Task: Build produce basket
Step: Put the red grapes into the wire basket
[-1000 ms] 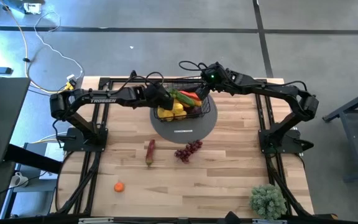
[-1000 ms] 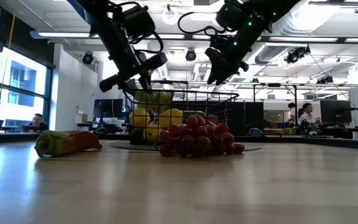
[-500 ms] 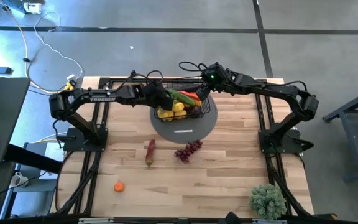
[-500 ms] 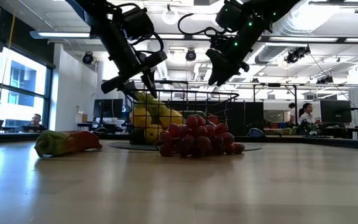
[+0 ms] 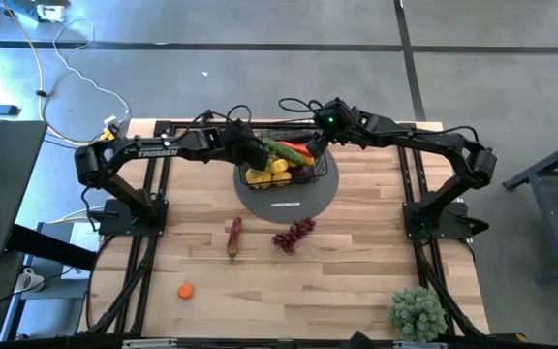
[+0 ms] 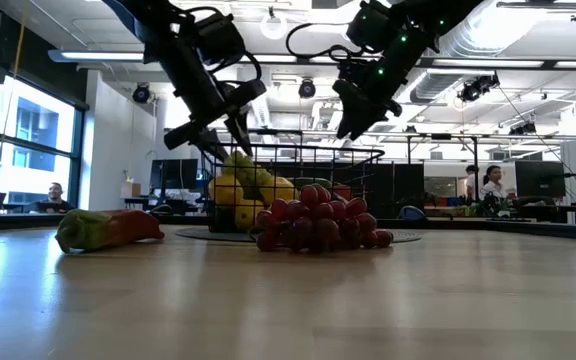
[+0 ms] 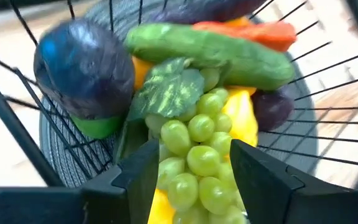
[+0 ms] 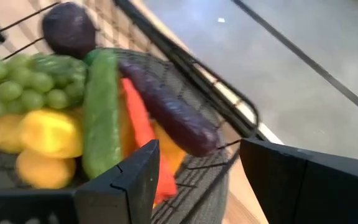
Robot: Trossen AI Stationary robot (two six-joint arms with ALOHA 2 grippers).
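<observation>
the black wire-mesh rectangular basket (image 5: 281, 167) is seen on the grey round mat (image 5: 289, 198) at the far middle of the light wooden table (image 5: 356, 262), already holding a bunch of green grapes (image 7: 194, 146), yellow lemons (image 5: 267, 174), a green cucumber (image 7: 213, 53), an orange carrot (image 8: 145, 134) and a long purple eggplant (image 8: 169, 109). the left gripper (image 5: 253, 155) is held over the basket's left end, its fingers parted just above the grapes and closed on nothing. the right gripper (image 5: 316, 145) is held at the basket's far right corner, its fingers likewise apart around the rim area with nothing visibly clamped.

the step in hand is judged to be the release of the grapes and the clearing of the left arm. it would be done well if the fingers are lifted straight up, so that the bunch is not dragged out or the cucumber nudged over the rim, before the next piece is fetched.

outside the basket there remain a bunch of dark red grapes (image 5: 294, 234), a red and green chilli (image 5: 233, 237) and a small orange fruit (image 5: 186, 290), all on the near part of the table.

in the high view the basket's long axis is seen running roughly left to right across the table, slightly skewed, and the cucumber, carrot and eggplant lie side by side along it.
</observation>
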